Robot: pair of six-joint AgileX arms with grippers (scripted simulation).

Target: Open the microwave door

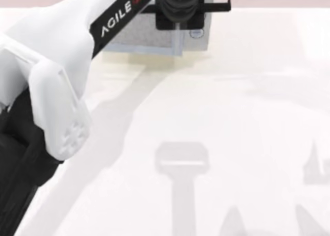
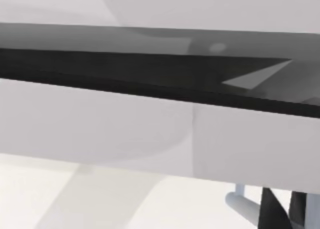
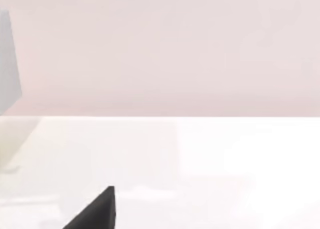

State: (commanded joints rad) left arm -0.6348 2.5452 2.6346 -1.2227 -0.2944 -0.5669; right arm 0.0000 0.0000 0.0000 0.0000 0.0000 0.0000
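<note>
The microwave [image 1: 198, 40] stands at the table's far edge, near the middle. Its door [image 1: 139, 35] has a mesh window and a pale handle strip [image 1: 178, 43]. Beside it is a round knob [image 1: 196, 33]. The door's handle side juts a little forward of the knob panel. My left gripper [image 1: 178, 12] hangs over the handle. In the left wrist view a dark gap [image 2: 150, 71] lies behind the grey door panel [image 2: 125, 129], and the pale handle [image 2: 240, 204] runs in between the dark fingers [image 2: 272, 214]. Only a dark wedge of my right gripper [image 3: 100, 214] shows, over bare table.
My left arm [image 1: 46, 91] covers the top view's left side, from the near edge up to the microwave. A pink wall [image 3: 160, 49] backs the table. The right wrist view catches a grey box edge [image 3: 7, 64] at its border.
</note>
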